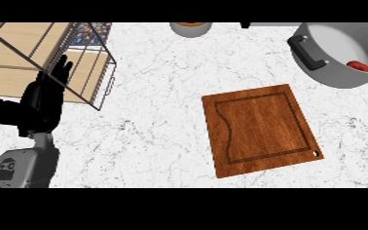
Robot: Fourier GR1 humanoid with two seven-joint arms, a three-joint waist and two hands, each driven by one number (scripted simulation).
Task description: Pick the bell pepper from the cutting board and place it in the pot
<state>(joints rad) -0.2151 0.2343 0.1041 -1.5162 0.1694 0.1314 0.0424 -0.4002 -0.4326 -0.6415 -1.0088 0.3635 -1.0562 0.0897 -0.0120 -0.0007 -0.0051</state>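
A brown wooden cutting board lies on the white marble counter right of centre, with nothing on it. At the upper right stands a grey pot with a black handle, cut off by the view's edge. A red bell pepper shows inside it at the right edge. My left hand rests open at the left edge, fingers pointing up, far from the board and the pot. My right hand does not show.
A wire rack over a light wooden surface fills the upper left, right beside my left hand. A small grey bowl with something orange inside sits at the top centre. White marble counter lies between rack and board.
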